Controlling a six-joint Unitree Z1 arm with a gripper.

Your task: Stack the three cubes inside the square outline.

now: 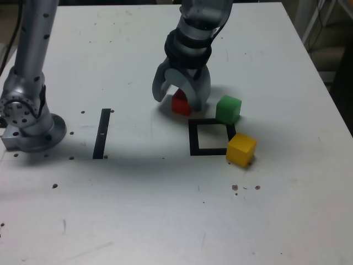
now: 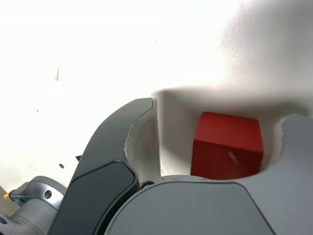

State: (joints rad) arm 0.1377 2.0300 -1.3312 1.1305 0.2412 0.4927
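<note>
White tabletop under your spread grey gripper; closing off-centre could shove the red cube into the 1 green cube beside it.

The cubes are solid red, green and yellow; the square outline is black.

Bright glare bleaches the wrist view; soft shadows band the exterior view's tabletop.
</note>
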